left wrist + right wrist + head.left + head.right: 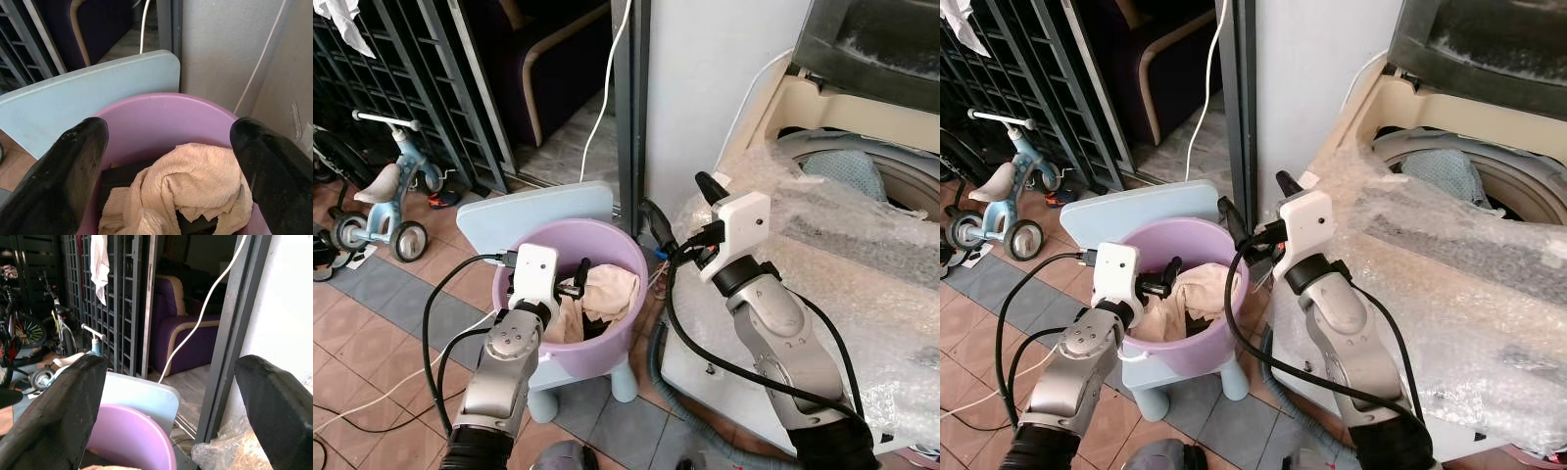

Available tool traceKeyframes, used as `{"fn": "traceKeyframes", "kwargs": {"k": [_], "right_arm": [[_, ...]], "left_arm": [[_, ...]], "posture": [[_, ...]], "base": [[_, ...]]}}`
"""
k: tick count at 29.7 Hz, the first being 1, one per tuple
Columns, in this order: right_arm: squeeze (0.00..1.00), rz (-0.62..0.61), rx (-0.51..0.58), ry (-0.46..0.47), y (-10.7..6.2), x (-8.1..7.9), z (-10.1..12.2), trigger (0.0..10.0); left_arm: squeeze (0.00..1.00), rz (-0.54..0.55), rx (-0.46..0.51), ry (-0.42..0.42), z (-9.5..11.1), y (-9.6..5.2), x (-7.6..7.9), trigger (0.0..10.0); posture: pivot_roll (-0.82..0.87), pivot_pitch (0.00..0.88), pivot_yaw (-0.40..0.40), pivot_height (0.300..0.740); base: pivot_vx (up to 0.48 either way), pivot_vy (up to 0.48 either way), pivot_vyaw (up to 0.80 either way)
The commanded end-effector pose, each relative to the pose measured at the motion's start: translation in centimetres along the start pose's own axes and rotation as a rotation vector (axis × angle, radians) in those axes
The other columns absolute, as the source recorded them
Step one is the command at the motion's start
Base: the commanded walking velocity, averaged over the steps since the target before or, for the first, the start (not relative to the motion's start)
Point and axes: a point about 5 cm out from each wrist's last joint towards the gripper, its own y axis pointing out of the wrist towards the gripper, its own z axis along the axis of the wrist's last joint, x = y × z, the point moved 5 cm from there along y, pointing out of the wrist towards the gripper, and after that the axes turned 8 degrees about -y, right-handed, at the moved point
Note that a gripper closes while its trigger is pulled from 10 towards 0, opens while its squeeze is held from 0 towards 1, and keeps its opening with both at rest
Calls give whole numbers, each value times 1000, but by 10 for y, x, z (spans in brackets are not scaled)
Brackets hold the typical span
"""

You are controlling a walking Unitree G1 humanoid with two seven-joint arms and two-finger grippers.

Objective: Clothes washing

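Note:
A purple bucket (622,245) stands on a light blue child's chair (529,211) and holds a peach cloth (607,289) over dark clothes (117,177). My left gripper (578,284) hangs open just above the bucket's near rim, fingers (73,166) wide on either side of the peach cloth (195,181). My right gripper (680,211) is open too, raised between the bucket and the washing machine (862,186). The machine's top is wrapped in bubble wrap (842,264), its lid is up, and blue-green laundry (847,171) lies in the drum.
A grey door frame (631,98) with a white cable (607,88) rises behind the bucket. A child's tricycle (382,196) and a black metal grille (391,78) stand at the left. Cables lie across the tiled floor (382,323). A grey hose (656,367) runs beside the machine.

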Motion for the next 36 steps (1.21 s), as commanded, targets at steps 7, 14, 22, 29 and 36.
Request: {"fn": "traceKeyframes", "kwargs": {"k": [7, 14, 22, 29, 36], "right_arm": [[1000, -25, -51, -5, -7, 8, -10, 10000], [443, -78, -152, -48, -19, 14, -36, 10000], [0, -288, -321, 162, -44, 35, -81, 10000], [0, -293, -319, 140, -30, 42, -80, 10000], [0, -294, -378, 196, -27, 41, -92, 10000]], "left_arm": [[0, 7, -10, 4, -2, -2, -5, 10000], [0, 23, 6, 12, 1, -3, -6, 10000], [0, 173, 38, 14, 8, -6, -35, 10000], [0, 158, 34, 9, 11, -4, -34, 10000], [0, 158, 25, 12, 8, -6, -34, 10000]], "posture": [[-61, 8, 53, 740], [-56, 8, 42, 740], [-47, 25, 50, 740], [-48, 39, 65, 740], [-47, 35, 64, 740]], "base": [[0, 480, 0], [0, 244, 0], [0, 0, 0], [158, 0, 756], [388, 0, 271]]}}
